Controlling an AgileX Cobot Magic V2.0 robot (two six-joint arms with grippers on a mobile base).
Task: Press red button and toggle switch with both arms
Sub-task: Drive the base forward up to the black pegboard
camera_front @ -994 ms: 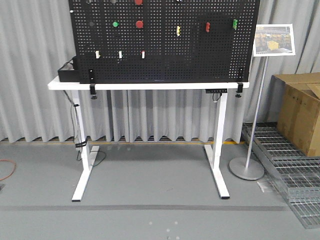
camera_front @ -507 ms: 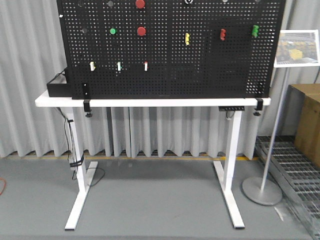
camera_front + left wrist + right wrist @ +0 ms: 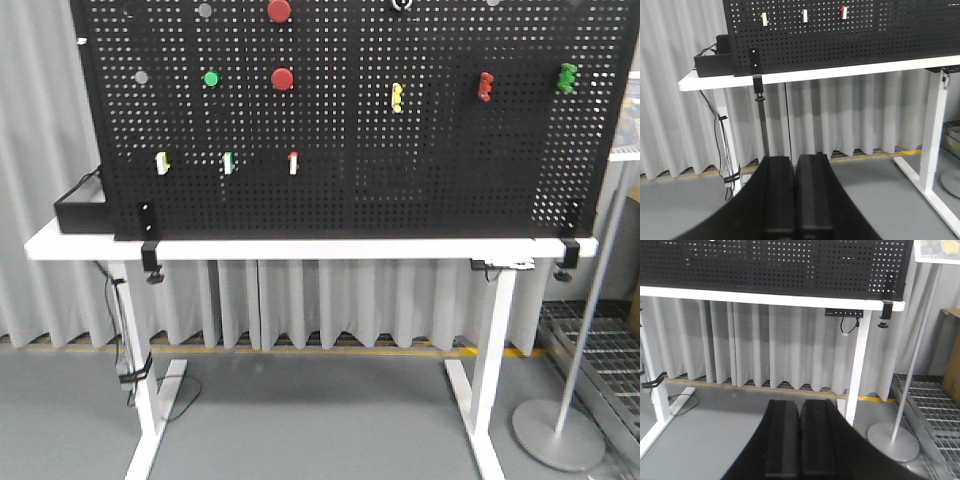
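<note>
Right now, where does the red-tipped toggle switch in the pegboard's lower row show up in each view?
Exterior front: red-tipped toggle switch, rightmost of the lower three, left of the board's centre.
Left wrist: near the top edge, right of centre.
Right wrist: not in view.
Shared landmark: the white tabletop under the pegboard, seen in all three views.

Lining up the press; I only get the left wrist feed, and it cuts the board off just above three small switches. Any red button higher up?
Observer: Front view shows two red buttons: one right of a green button, one at the frame's top edge.
Operator: Other arm?
Observer: Right wrist view: right pincer shut, empty, aimed below the table.
Operator: Anything else mounted?
Observer: Three switches further right: yellow, red, green.
</note>
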